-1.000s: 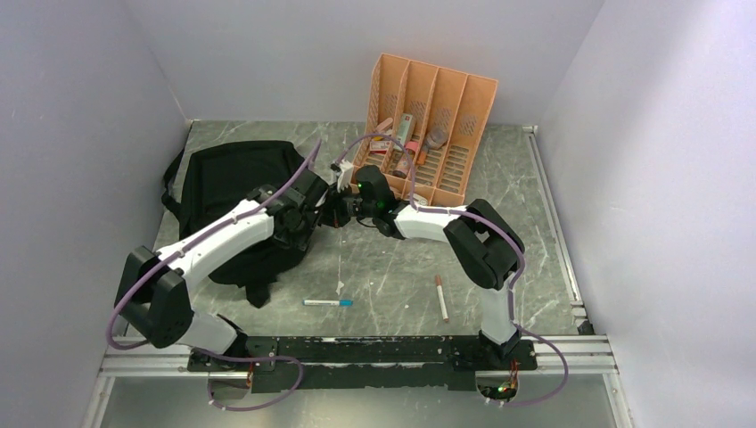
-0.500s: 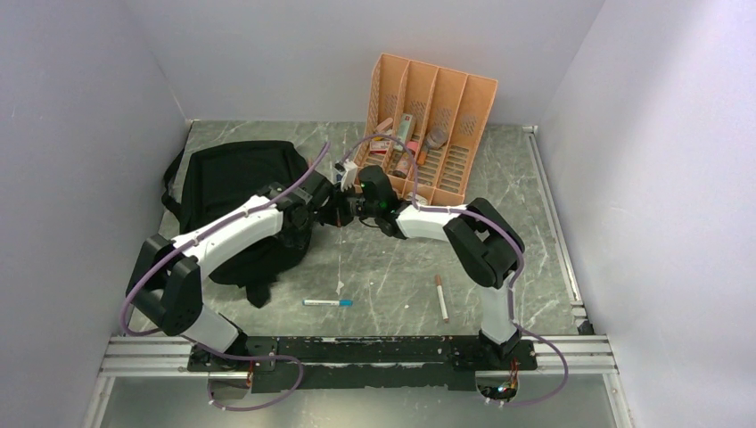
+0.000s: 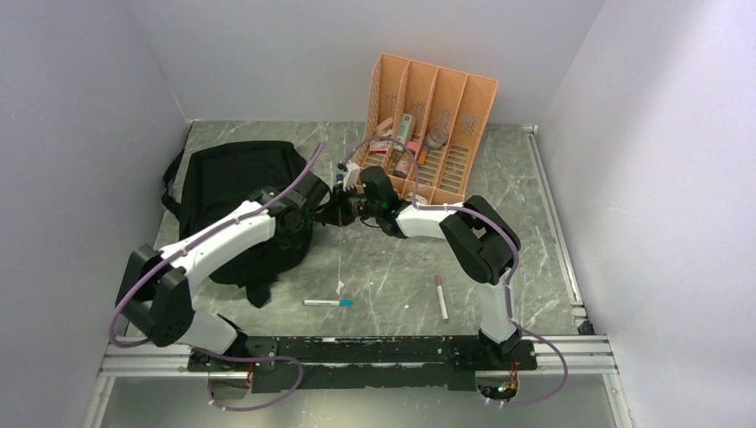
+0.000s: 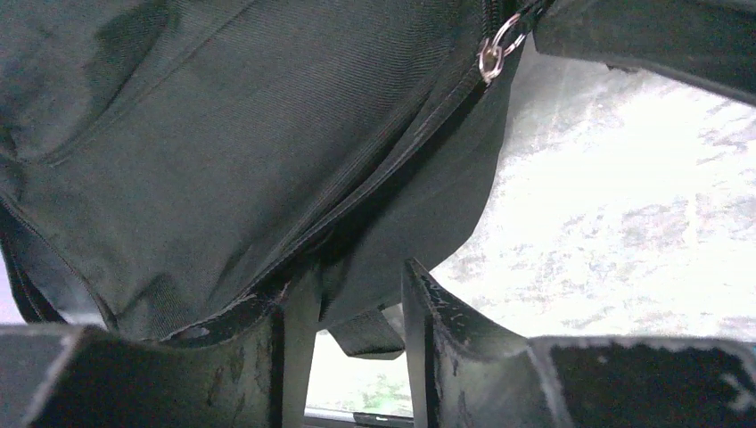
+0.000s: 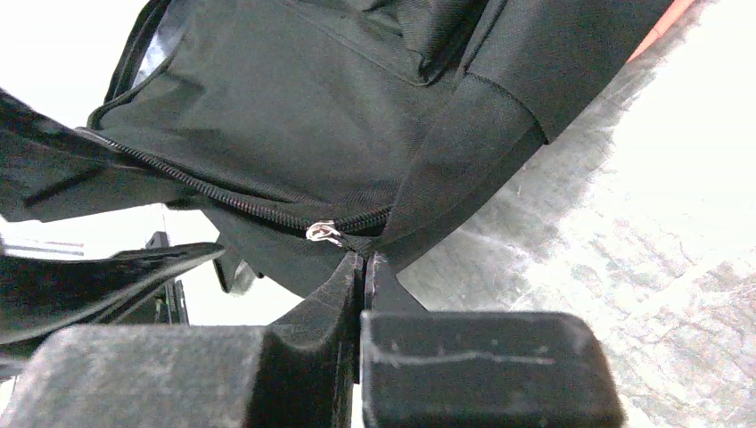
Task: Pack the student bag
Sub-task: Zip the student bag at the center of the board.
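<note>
Top view: the student bag lies flat on the left rear part of the grey marbled table, close to the left wall, straps trailing off its left and near edges. Left arm reaches from its base across the bag's near right corner. The left gripper and the right gripper meet nose to nose at the bag's right edge, just in front of the orange slotted organizer, which holds several small items. Jaw state unreadable from here. A blue pen and a brown pen lie on the bare table between the arms, well apart from the bag. Left wrist view: black fabric fills the upper left, with a zip line running diagonally to a metal zip puller at top right. The left fingers stand apart, light showing through the gap; a fold of the bag's lower edge dips toward that gap, the left-hand finger touching fabric. Cannot tell whether the fold is pinched. Right wrist view: the right fingers are pressed together, tips nipped onto the puller's black tab just below and beside its metal ring, at the end of the zip line. A wide black strap runs off to the upper right, with pale table beyond.
</note>
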